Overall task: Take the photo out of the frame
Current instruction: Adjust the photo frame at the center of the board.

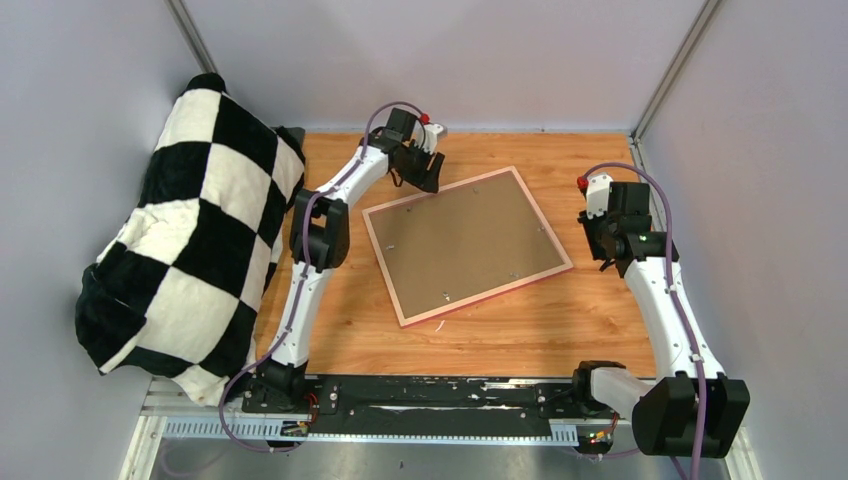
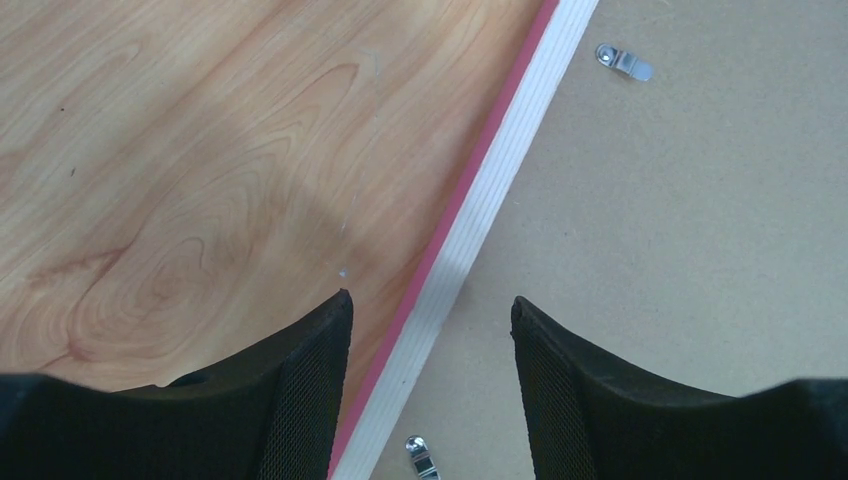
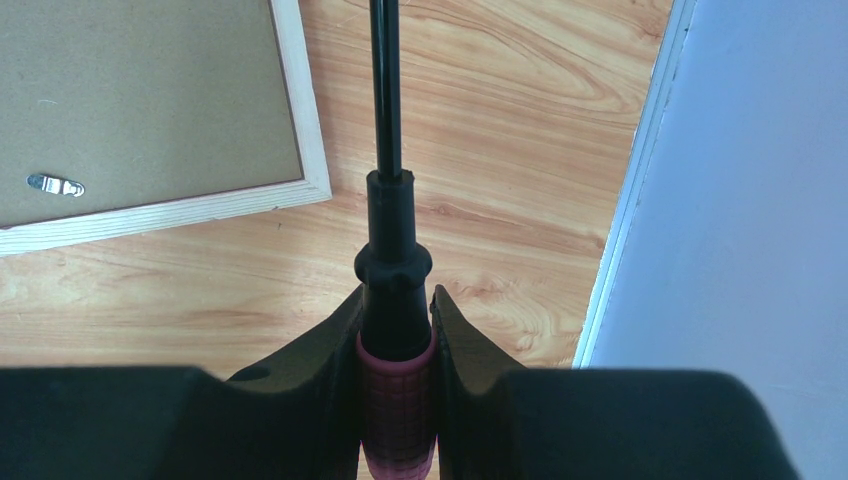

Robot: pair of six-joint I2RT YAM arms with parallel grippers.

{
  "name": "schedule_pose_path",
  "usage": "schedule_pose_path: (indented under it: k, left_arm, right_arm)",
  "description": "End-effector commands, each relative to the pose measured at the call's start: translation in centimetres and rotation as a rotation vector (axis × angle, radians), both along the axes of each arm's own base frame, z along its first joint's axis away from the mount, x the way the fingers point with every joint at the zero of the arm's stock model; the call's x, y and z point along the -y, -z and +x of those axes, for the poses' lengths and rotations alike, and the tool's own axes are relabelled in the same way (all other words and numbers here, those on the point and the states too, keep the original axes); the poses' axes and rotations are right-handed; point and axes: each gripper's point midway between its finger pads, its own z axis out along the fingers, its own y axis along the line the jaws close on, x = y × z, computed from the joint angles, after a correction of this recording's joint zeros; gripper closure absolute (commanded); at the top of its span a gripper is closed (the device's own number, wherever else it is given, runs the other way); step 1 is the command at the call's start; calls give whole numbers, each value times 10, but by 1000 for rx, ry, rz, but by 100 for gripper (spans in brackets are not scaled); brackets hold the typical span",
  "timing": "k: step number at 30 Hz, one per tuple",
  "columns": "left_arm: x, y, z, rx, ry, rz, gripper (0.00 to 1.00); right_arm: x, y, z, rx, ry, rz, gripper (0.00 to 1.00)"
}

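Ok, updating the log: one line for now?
frame face down | left gripper open over its edge | right gripper shut on screwdriver | photo unseen

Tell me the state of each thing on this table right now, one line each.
frame, lying face down on the table
backing board, seated in the frame
photo, not visible with the board in place
left gripper, open, jaws either side of the frame's edge
right gripper, shut on the screwdriver
screwdriver, held by its handle, shaft pointing away
checkered cloth, bunched up at the left
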Motion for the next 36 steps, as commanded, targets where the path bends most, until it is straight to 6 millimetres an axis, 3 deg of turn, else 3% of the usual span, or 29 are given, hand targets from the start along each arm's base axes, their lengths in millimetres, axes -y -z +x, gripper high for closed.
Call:
schedule_pose_path:
  k: [1, 6, 11, 17, 24, 30, 36]
  left_arm:
    - [-14, 31, -4, -27, -2, 84, 39]
    - [-16, 54, -14, -40, 15, 156, 41]
    - [-19, 70, -18, -59, 18, 188, 49]
    - [-16, 80, -37, -132, 31, 152, 73]
    - [-33, 86, -73, -314, -149, 129, 100]
    - [-48, 75, -87, -348, -296, 24, 100]
    - [-60, 57, -106, -316, -305, 18, 100]
  right_arm:
    - [1, 5, -3, -15, 13, 16, 100]
    - [1, 6, -3, -17, 11, 17, 100]
    - [1, 6, -3, -18, 13, 16, 100]
    - [1, 7, -3, -22, 11, 17, 100]
    - [0, 9, -3, -28, 8, 20, 100]
    - [-1, 9, -3, -28, 6, 24, 100]
    - [-2, 12, -3, -36, 1, 31, 100]
